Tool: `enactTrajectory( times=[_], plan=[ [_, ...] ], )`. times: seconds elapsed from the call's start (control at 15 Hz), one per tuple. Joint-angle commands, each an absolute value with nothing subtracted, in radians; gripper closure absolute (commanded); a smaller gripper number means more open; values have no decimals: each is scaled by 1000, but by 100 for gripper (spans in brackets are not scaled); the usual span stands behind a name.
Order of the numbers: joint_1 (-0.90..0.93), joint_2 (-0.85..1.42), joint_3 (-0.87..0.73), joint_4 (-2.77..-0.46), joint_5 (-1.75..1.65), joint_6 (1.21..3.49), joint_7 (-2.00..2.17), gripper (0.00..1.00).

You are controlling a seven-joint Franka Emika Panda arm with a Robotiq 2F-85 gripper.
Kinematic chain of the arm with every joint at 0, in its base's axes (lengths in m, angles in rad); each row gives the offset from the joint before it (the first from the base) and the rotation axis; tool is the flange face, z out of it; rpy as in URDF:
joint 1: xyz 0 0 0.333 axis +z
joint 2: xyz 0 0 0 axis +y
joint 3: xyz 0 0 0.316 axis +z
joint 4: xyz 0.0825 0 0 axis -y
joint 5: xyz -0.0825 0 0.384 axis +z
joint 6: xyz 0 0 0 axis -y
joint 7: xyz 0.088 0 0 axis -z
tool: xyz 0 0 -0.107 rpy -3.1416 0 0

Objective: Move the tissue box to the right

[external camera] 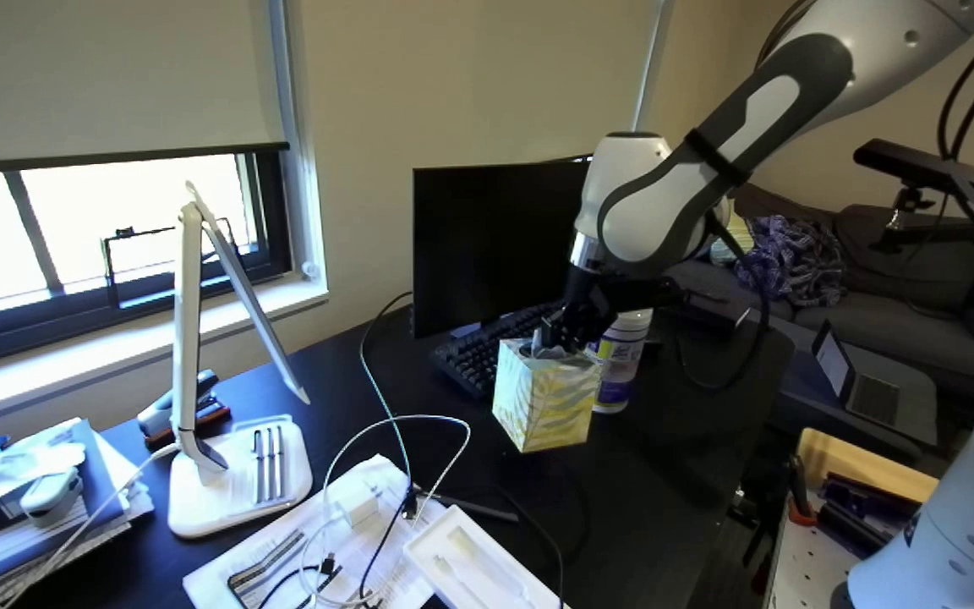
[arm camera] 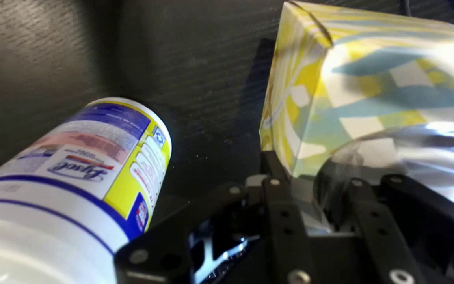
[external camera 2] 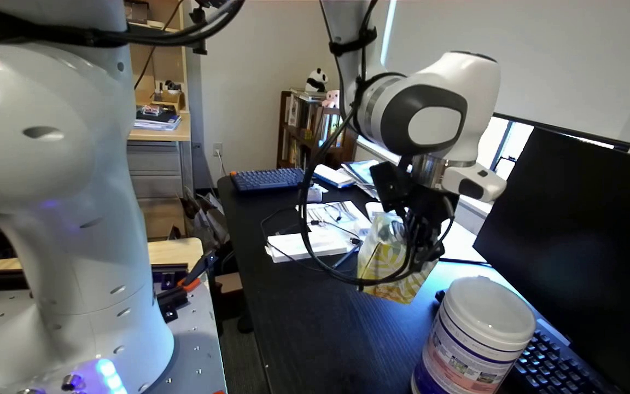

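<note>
The tissue box (external camera: 544,399), pale with yellow and grey-green leaf patterns, hangs tilted from the gripper in an exterior view. In the other exterior view, the box (external camera 2: 383,262) is partly behind the gripper (external camera 2: 425,241) and cables, and looks raised above the desk. My gripper (external camera: 561,331) is at the box's top edge. In the wrist view, the gripper (arm camera: 309,181) has one finger outside the box's side wall and the other at its clear-film opening, pinching the wall between them. The box (arm camera: 369,83) fills the upper right there. The second fingertip is hidden.
A white canister with a blue-purple label (external camera: 622,359) stands close beside the box; it also shows in the wrist view (arm camera: 93,157). A monitor (external camera: 495,245) and keyboard (external camera: 474,372) stand behind. A lamp (external camera: 187,338), papers, cables and a white tray (external camera: 474,562) lie across the desk.
</note>
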State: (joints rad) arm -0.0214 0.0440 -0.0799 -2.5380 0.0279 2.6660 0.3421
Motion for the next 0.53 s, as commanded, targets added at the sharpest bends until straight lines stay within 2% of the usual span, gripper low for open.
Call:
enactTrajectory(
  times=[0.0, 0.47],
  plan=[
    [-46, -170, -83, -2581, -29, 2533, 318, 99],
    [-133, -444, -95, -2501, -33, 2323, 265, 99]
  ],
)
